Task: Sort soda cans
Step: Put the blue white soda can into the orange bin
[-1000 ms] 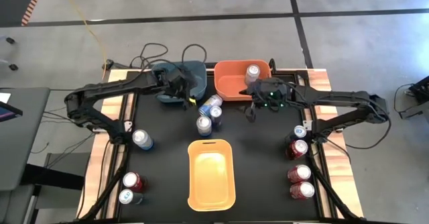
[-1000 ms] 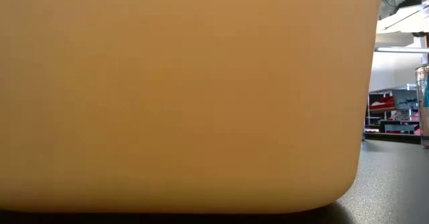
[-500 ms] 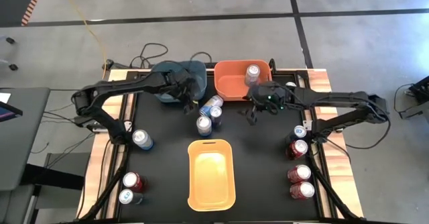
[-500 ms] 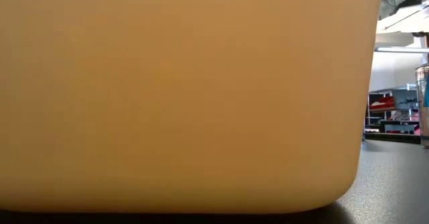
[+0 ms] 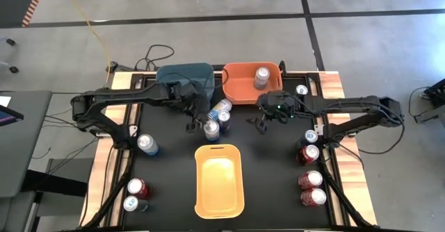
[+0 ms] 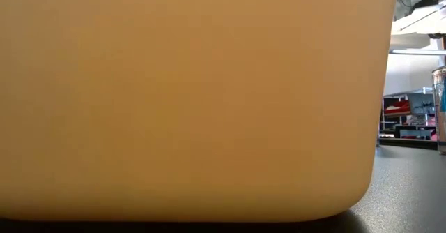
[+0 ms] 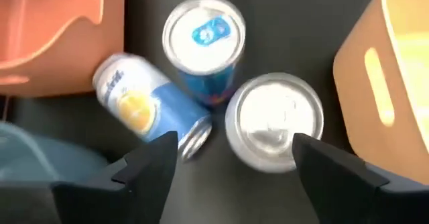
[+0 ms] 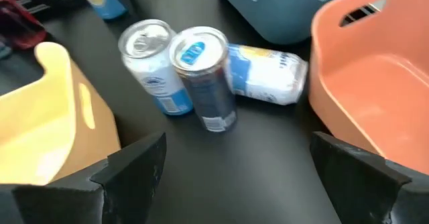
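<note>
In the high view three soda cans cluster mid-table: an upright silver-topped can (image 5: 211, 128), an upright blue-tabbed can (image 5: 224, 117) and a pale blue can lying on its side (image 5: 221, 105). My left gripper (image 5: 197, 123) hovers open just left of them. In its wrist view the fingers (image 7: 234, 163) stand either side of the silver-topped can (image 7: 275, 120) without touching it. My right gripper (image 5: 259, 123) is open to the cluster's right, facing the cans (image 8: 201, 70). One silver can (image 5: 262, 74) stands in the orange bin (image 5: 240, 89).
A blue bin (image 5: 182, 77) sits at the far edge beside the orange one. A yellow bin (image 5: 219, 190) lies near-centre and fills the low view (image 6: 188, 100). Three cans (image 5: 147, 144) stand along the left side and several, mostly red (image 5: 311, 180), along the right.
My left gripper has come away from over the blue bin, moving toward the near edge and right, down to the can cluster. My right gripper has drawn back from the orange bin toward the near edge and slightly left. No can has moved.
</note>
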Robot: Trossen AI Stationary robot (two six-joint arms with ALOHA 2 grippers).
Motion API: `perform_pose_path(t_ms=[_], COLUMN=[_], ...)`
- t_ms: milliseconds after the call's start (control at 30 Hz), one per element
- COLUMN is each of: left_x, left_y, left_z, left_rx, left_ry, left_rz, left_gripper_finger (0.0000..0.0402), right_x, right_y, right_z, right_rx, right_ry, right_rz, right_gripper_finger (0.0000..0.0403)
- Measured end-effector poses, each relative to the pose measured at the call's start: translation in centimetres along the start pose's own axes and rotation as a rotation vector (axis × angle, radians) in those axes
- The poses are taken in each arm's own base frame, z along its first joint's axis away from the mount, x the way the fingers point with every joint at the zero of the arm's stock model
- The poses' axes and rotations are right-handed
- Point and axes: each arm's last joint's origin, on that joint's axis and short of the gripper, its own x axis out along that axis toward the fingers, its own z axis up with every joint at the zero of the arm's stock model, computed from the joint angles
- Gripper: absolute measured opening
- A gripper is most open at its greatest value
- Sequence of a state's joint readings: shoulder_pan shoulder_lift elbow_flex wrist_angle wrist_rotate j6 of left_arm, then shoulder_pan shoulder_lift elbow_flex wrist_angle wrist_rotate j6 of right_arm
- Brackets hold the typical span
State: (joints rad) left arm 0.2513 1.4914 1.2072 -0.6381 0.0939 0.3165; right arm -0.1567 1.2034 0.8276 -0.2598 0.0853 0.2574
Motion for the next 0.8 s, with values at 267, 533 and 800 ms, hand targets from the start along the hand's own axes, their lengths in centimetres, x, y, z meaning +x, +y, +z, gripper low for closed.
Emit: perform_pose_path(t_ms=[267,533,800], left_x=[2.2,2.3,2.4], left_y=[-1.4,-1.5,-1.7], left_z=[0.4,0.4,0.4], left_rx=[0.066,0.085,0.067], left_ry=[0.024,0.029,0.023], left_rz=[-0.038,-0.044,-0.086], left_gripper_finger=[0.0341,0.0352,0.0351], right_x=[-0.1,-0.2,-0.2], right_y=[1.4,1.6,1.6], right_z=[-0.1,-0.1,-0.1], right_rx=[-0.025,-0.018,-0.008], right_ry=[-0.02,-0.018,-0.018], right_rz=[0.052,0.058,0.058], right_gripper_finger=[0.0384,0.0384,0.0384])
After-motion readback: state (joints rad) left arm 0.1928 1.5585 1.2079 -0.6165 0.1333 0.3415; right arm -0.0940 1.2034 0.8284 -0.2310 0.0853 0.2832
